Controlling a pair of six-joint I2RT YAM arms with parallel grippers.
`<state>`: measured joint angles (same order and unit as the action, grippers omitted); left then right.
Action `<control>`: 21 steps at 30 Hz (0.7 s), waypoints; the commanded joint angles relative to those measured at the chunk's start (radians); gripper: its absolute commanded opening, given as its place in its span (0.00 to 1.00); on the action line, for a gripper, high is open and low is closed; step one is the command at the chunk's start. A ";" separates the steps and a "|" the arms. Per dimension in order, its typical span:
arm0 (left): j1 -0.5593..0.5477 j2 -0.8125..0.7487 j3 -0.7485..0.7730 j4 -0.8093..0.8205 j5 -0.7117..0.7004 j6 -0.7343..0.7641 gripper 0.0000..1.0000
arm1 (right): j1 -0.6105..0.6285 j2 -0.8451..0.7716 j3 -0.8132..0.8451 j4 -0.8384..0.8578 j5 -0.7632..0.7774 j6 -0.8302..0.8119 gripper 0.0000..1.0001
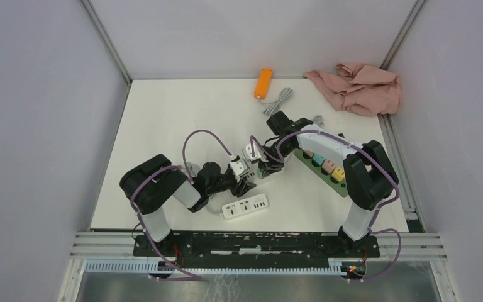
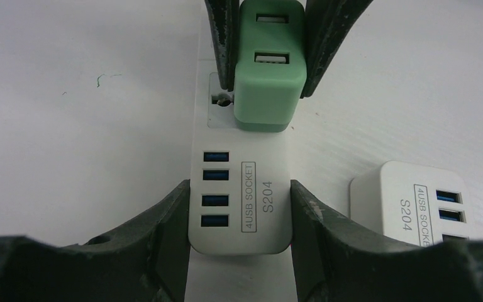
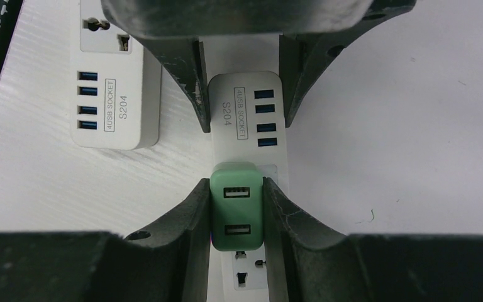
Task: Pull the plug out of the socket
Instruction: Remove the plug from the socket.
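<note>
My left end effector (image 2: pixel 238 204) was clamped across the USB end of the socket strip (image 2: pixel 270 229), at the bottom of the left wrist frame. The strip's long axis ran top to bottom. The green plug (image 2: pixel 269 82), upper centre, was not yet pulled, its USB face toward the camera. My right end effector (image 3: pixel 236 204) gripped its sides.

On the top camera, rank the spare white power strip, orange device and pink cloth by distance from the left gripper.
From the left gripper, shut on the socket strip:
1. spare white power strip, just nearside.
2. orange device, far edge, centre.
3. pink cloth, far right corner.
</note>
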<state>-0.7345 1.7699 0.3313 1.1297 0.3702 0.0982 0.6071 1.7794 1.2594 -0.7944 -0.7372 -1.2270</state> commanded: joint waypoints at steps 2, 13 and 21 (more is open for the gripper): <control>0.009 0.004 0.014 -0.068 -0.032 0.031 0.03 | 0.017 -0.056 0.041 0.030 -0.095 0.099 0.00; 0.000 -0.034 0.021 -0.119 -0.032 0.043 0.03 | 0.031 -0.037 0.001 0.088 -0.185 0.172 0.00; -0.010 -0.034 0.041 -0.185 -0.043 0.042 0.03 | -0.048 -0.071 0.017 0.043 -0.137 0.117 0.00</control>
<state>-0.7364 1.7351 0.3412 1.0561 0.3721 0.0994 0.5961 1.7794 1.2522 -0.7414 -0.7471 -1.0863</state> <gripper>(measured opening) 0.580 0.356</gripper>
